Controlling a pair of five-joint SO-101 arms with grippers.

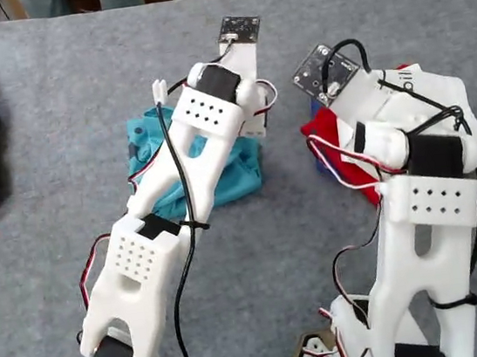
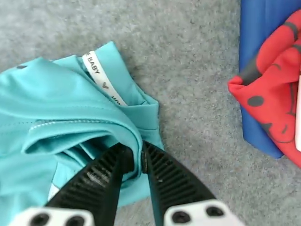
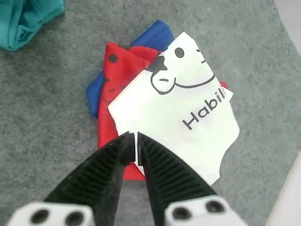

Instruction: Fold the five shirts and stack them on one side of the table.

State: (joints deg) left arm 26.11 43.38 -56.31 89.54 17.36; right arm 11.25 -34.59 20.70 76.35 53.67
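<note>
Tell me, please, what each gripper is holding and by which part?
The left gripper pinches the teal shirt by a fold of its fabric. The right gripper holds nothing.

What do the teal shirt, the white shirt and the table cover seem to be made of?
Teal shirt: soft matte knit, probably cotton; it bunches in loose folds, with stitched seams. White shirt: thin matte cloth, lying flat, with a printed drawing. Table cover: grey felt or short carpet, by its fuzzy surface.
</note>
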